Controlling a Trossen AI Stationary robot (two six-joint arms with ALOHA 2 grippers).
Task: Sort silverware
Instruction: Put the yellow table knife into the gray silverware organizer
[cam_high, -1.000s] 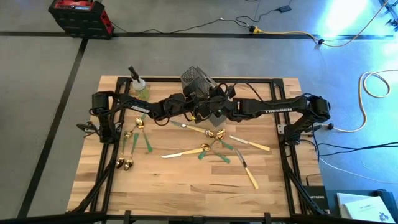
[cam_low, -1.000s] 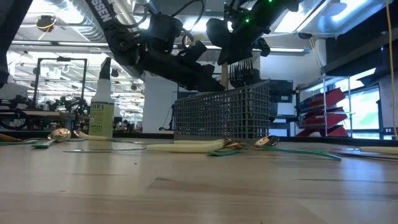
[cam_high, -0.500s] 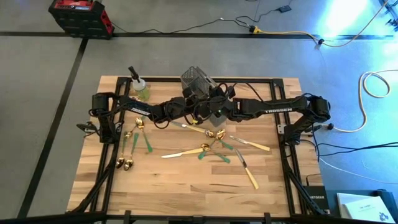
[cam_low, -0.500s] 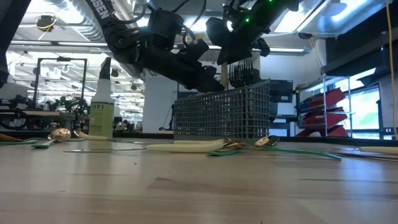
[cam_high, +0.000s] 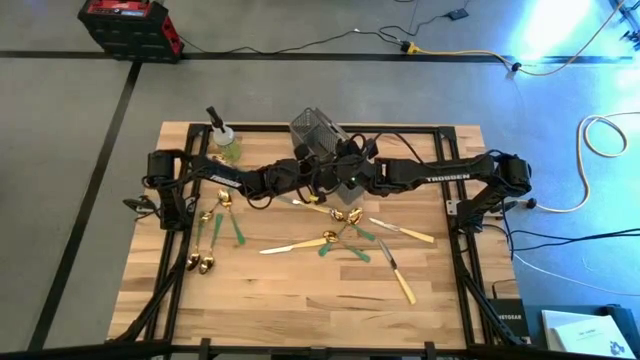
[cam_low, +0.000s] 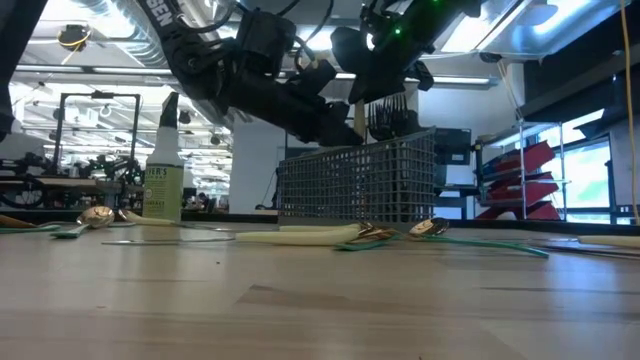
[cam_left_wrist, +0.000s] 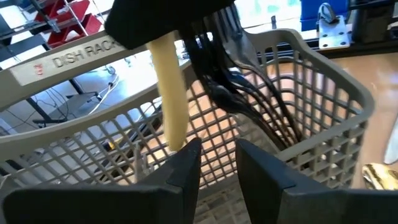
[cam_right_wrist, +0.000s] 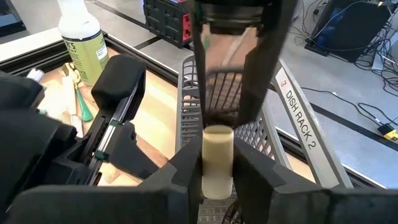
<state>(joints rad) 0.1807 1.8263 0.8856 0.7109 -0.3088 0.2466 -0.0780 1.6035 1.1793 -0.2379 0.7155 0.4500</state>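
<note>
A grey wire-mesh caddy (cam_high: 315, 128) stands at the table's far middle, with black silverware (cam_left_wrist: 230, 62) upright inside. My right gripper (cam_right_wrist: 217, 180) is above it, shut on a cream-handled piece (cam_left_wrist: 171, 93). My left gripper (cam_left_wrist: 217, 152) is close beside that handle (cam_low: 358, 125), slightly open and empty. The handle's free end is next to one left fingertip; I cannot tell whether they touch. Gold, cream-handled and green-handled silverware (cam_high: 345, 215) lies loose on the table. My right gripper pinches the cream handle (cam_right_wrist: 217, 155) between its two fingers, which come from above and point down along it. The handle hangs upright below the fingers, and its free end (cam_left_wrist: 178, 142) is at about the height of the caddy's rim. The piece's other end is hidden in the gripper.
A spray bottle with green liquid (cam_high: 222, 138) stands at the far left, beside the left arm. More gold spoons and green-handled pieces (cam_high: 210, 235) lie at the left. Cream-handled knives (cam_high: 400, 283) lie toward the near right. Bare wood lies along the near edge.
My left gripper has moved slightly toward the table's near edge.
</note>
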